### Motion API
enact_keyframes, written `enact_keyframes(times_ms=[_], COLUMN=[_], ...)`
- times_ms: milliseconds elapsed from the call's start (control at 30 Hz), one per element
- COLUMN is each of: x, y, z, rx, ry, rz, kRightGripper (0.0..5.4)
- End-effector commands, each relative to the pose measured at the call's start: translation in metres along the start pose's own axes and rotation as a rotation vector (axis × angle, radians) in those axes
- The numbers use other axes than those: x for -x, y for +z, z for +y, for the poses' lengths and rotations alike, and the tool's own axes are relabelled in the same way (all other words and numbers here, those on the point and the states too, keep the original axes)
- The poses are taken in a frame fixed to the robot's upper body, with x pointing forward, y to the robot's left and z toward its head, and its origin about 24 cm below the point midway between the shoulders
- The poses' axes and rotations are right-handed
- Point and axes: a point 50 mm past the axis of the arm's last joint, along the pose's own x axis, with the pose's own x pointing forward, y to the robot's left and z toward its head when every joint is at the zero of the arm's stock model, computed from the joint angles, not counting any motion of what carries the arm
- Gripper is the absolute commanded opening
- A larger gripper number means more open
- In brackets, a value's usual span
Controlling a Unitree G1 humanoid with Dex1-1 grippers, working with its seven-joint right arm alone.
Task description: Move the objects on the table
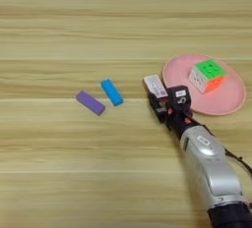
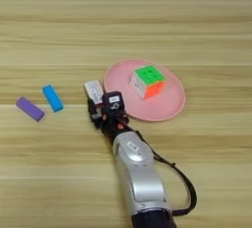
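Far left on the light-brown wooden desk (image 1: 59, 25) lies a purple rectangular bar (image 1: 90, 102), flat and free. Just beside it, not touching, a bright blue rectangular bar (image 1: 112, 92), also flat, angled. Both look like rigid, light, smooth-sided blocks; best taken across the short width near the middle, and they could slide if nudged. Next a flat white box with red-pink print (image 1: 155, 86), sitting at the tips of the black two-fingered claw (image 1: 158, 101), just left of the round pink plate (image 1: 231, 104). Cannot tell whether the claw is closed on the box or only touching it. The box is probably light card, crushable, so pinch the thin edges gently. A multicoloured puzzle cube (image 1: 208, 75) sits on the plate.
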Motion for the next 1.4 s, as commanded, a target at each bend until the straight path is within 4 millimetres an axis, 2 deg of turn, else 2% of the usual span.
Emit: enact_keyframes(times_ms=[33, 333, 667, 1000, 1400], x=[-0.01, -0.009, -0.008, -0.008, -0.003], y=[0.039, 0.05, 0.064, 0.072, 0.071], z=[-0.005, -0.012, -0.051, -0.081, -0.103], rx=[0.023, 0.029, 0.045, 0.051, 0.043], ry=[-0.005, -0.022, -0.147, -0.245, -0.333], rz=[-0.15, -0.179, -0.214, -0.233, -0.222], kRightGripper=[2.1, 2.1, 2.1, 2.1, 2.1])
